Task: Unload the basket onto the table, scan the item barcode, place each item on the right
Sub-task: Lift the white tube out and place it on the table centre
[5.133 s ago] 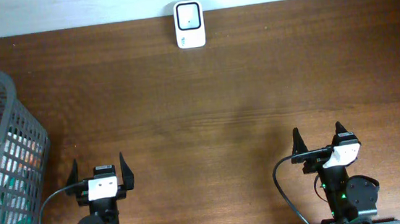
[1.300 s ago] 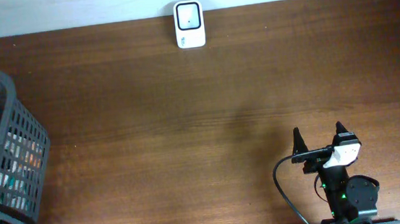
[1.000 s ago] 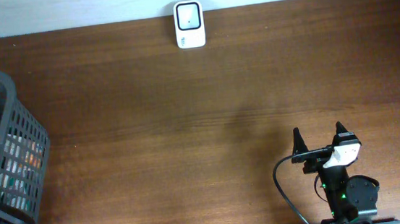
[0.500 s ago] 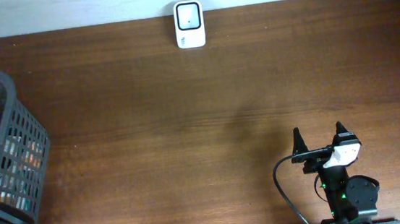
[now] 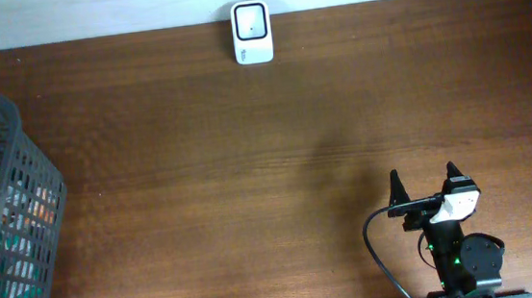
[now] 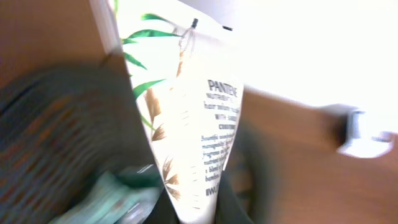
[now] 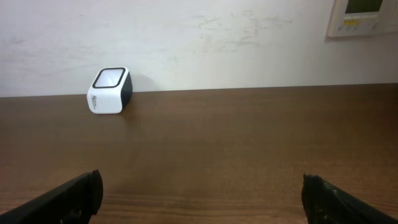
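Overhead shows a grey lattice basket [image 5: 27, 179] at the left edge of the dark grained wooden desk [image 5: 248, 160]. Only the left wrist view shows the left pincer [image 6: 196, 214] clamped on a glossy white Pantene tube [image 6: 199, 130] beside it. A rounded white scanner [image 5: 252, 32] stands by the pale wall [image 7: 249, 37]; the right pincer [image 5: 425, 183] gapes.

Basket [image 5: 20, 185] far left, scanner [image 5: 252, 32] rear-centre.

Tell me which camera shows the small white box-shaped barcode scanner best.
The right wrist view: the small white box-shaped barcode scanner is sharp there, showing its top window and a labelled side. Overhead shows both smaller. The left wrist view, mostly filled by the white Pantene tube, catches a pale blur of it.
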Controlling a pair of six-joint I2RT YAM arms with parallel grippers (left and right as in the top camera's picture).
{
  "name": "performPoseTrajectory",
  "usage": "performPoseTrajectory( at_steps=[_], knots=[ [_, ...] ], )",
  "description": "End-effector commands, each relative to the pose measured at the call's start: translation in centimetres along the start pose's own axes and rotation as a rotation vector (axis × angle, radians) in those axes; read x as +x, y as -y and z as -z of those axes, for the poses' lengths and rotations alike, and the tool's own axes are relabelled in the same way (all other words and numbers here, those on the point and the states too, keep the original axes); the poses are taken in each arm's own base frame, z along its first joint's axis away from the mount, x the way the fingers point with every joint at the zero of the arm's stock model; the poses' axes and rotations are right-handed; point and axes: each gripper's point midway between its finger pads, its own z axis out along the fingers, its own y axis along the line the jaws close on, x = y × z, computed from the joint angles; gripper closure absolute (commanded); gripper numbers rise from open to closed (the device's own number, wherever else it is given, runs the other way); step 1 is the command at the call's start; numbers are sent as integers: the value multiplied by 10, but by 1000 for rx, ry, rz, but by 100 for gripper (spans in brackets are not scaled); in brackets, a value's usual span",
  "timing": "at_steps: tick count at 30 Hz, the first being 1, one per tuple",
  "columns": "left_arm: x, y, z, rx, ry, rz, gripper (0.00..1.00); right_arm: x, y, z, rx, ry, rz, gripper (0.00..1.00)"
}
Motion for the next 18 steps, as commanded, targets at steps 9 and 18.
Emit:
performPoseTrajectory(
  at_steps=[9,18],
  knots=[
    [47,309,-32,548,-242,-151,100,2,-1,0,-3,-3,8,2],
    [234,453,-127,536,-810,-99,100,2,-1,0,-3,-3,8,2]
  ],
)
